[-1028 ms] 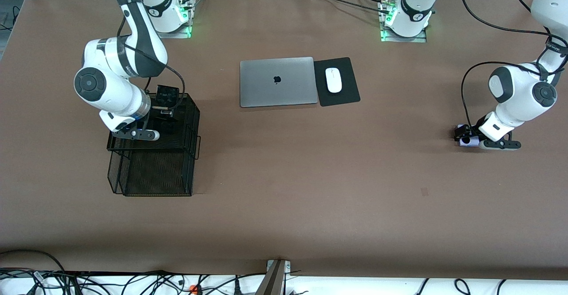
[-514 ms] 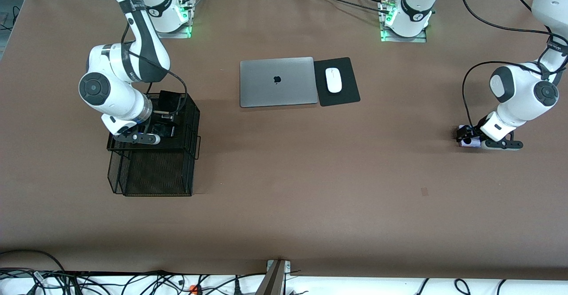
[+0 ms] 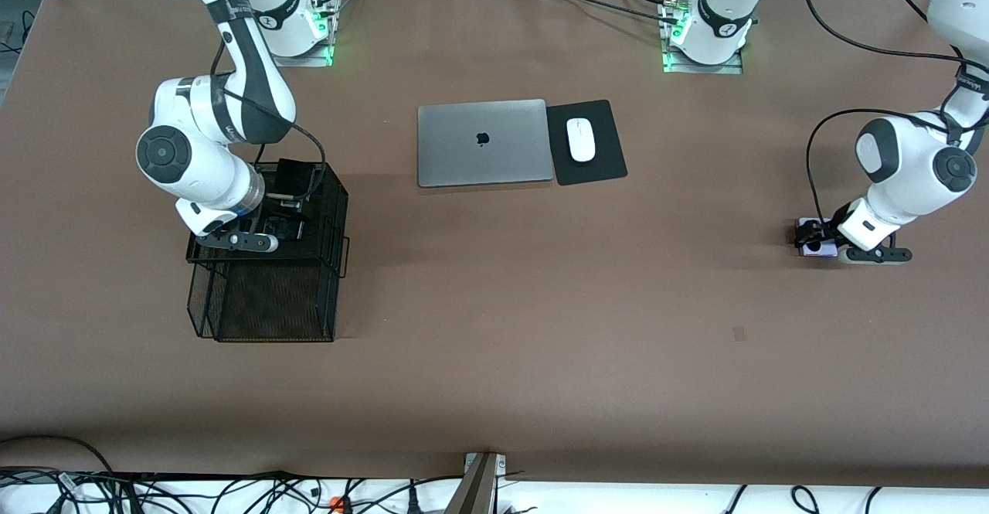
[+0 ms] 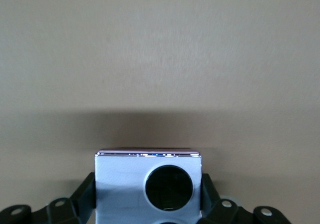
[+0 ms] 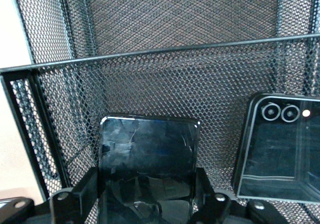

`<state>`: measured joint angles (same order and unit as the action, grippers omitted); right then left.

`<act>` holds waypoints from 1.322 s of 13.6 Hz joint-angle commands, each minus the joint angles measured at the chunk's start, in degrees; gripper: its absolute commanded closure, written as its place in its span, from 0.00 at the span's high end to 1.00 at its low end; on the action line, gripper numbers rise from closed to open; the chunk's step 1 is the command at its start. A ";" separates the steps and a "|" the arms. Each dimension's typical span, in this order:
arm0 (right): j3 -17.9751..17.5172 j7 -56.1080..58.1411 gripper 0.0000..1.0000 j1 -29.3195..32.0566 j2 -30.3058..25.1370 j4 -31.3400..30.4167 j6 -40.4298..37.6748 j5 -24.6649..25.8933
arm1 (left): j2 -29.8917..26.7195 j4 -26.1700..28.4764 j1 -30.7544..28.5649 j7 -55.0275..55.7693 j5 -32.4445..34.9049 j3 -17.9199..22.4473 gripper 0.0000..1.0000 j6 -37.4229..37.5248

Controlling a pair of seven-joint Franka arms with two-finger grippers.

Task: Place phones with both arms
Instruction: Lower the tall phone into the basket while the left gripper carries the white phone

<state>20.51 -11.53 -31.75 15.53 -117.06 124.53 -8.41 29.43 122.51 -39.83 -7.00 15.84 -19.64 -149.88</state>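
two hands grip phones: left hand [image 3: 811, 236] pinches lavender phone [image 4: 148, 184] (lens up); right hand [image 5: 145, 204] clamps black phone [image 5: 147, 159].

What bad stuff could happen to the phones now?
1. The right arm's jaws grip the black phone inside the mesh basket, right beside the black flip phone already there. Setting it down could bump or scratch that one.
2. The left arm's jaws pinch only the lavender phone's edges, low at the table. Lifted quickly, it might slip out and fall.
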 commanded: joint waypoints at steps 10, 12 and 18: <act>0.24 -0.68 0.99 -0.25 -0.33 1.74 -0.51 0.23 | -1.66 -13.34 20.55 19.37 0.86 -1.10 0.00 19.88; 0.32 -0.34 0.99 -0.25 -0.24 3.93 -0.69 0.06 | -0.69 -15.71 26.79 25.16 0.77 -1.02 0.00 20.15; 0.15 -6.12 0.99 -0.16 5.11 21.05 -13.06 -1.34 | 8.70 -27.04 43.67 44.68 0.86 -0.49 0.00 20.24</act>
<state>20.51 -15.41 -31.77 16.42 -103.96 116.54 -8.60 34.09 101.65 0.15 34.12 15.84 -21.08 -131.51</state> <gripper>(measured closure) 0.004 0.154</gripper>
